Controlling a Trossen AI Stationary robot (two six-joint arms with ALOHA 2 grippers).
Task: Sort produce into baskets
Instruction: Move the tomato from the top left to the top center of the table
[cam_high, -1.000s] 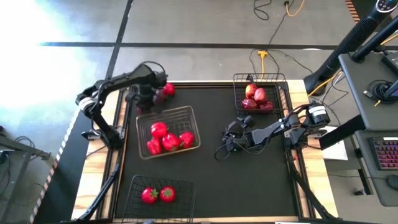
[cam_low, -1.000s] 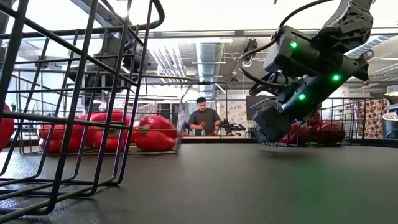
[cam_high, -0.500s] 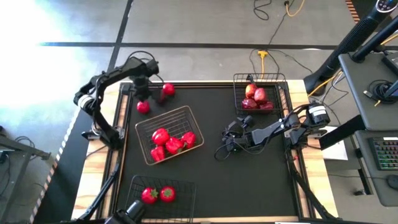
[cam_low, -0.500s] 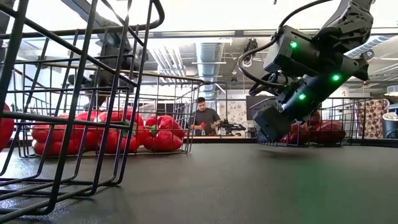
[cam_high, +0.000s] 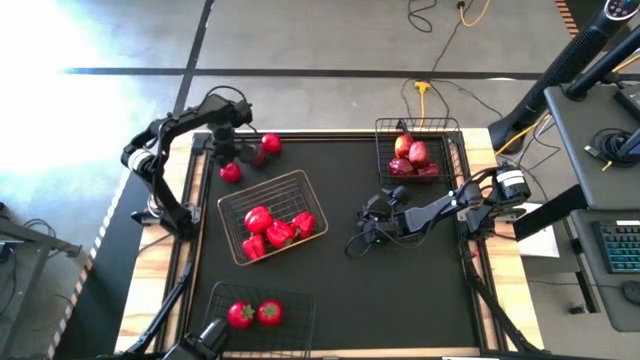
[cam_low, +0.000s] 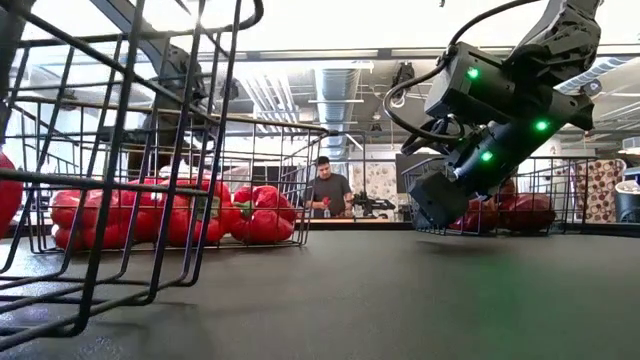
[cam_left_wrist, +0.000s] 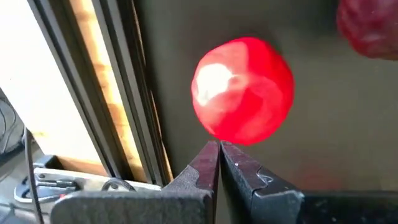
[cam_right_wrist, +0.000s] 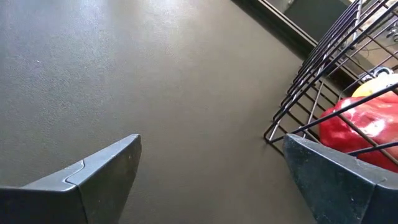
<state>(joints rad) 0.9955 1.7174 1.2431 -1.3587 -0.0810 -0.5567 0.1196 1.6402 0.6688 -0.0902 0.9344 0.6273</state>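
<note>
most of the sorting looks done; three loose fruits wait at the far left corner, under the left gripper, fingers pinched together on nothing. the near basket holds two tomatoes, the middle basket peppers, the far right basket apples. the right gripper hangs spread wide, empty, mid-table.

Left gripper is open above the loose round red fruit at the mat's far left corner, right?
Not open. The left wrist view shows the left gripper shut, fingers pressed together, holding nothing. The loose round red fruit does lie just past its tips.
</note>
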